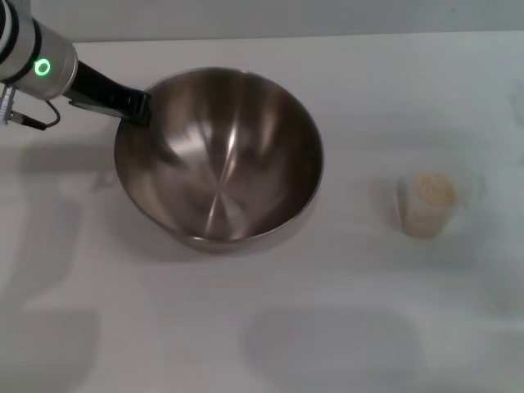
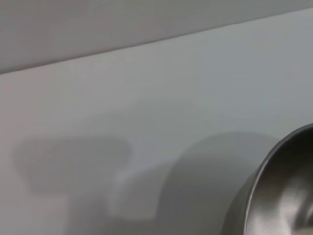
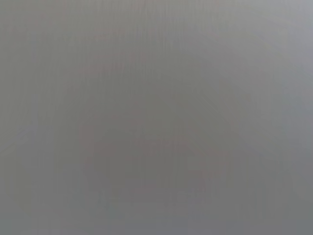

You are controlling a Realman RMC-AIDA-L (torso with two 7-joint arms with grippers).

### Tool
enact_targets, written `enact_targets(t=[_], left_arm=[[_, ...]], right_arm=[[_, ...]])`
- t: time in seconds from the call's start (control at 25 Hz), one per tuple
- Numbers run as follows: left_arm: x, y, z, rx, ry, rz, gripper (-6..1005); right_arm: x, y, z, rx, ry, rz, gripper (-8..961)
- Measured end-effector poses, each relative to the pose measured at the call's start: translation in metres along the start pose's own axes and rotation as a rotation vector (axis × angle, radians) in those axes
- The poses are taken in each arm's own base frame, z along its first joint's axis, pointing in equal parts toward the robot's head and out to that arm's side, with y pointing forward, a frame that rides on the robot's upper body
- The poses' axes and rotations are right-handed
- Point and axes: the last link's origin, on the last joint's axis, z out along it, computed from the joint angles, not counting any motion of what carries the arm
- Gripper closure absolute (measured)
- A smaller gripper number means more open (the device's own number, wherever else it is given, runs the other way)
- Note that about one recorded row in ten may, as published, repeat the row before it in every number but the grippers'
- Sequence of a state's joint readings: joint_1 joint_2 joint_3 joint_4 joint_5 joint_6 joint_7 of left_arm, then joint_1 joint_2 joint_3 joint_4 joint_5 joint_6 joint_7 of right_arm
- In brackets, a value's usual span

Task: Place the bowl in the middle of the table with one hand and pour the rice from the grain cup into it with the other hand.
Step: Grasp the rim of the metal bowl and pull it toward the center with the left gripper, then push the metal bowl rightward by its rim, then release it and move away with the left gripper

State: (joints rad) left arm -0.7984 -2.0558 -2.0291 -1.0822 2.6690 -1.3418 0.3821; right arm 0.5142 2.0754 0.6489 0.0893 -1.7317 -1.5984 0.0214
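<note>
- The bowl (image 1: 219, 155) is seen on the table (image 1: 344, 327), left of the middle of the head view, tilted with its opening turned toward the camera and its inside empty and shiny.
- The left gripper (image 1: 135, 105) is clamped on the bowl's rim at the far left side, with the left arm reaching in from the upper left corner, where a green ring light glows on its wrist.
- In the left wrist view, only a curved part of the bowl's rim (image 2: 281, 191) is shown, with the bowl's shadow cast on the white table (image 2: 146, 88) beside it.
- The cup (image 1: 427, 205) is found standing upright on the table, well apart from the bowl, to the right of it.
- The rice (image 1: 432, 190) is held inside the cup as a pale heap.
- The right gripper is not seen in any view; the right wrist view shows only a plain grey surface.
</note>
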Motion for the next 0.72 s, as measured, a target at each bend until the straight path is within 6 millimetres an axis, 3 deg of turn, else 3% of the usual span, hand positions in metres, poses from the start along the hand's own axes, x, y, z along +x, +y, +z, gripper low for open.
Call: enact_targets(t=[0.24, 0.72], left_arm=[[0.009, 0.006, -0.005, -0.028, 0.017, 0.017, 960], [0.032, 0.046, -0.006, -0.114, 0.028, 0.113, 949]], right_arm=[[0.0, -0.001, 0.0, 0.0, -0.001, -0.002, 202], [0.0, -0.001, 0.001, 0.003, -0.002, -0.003, 201]])
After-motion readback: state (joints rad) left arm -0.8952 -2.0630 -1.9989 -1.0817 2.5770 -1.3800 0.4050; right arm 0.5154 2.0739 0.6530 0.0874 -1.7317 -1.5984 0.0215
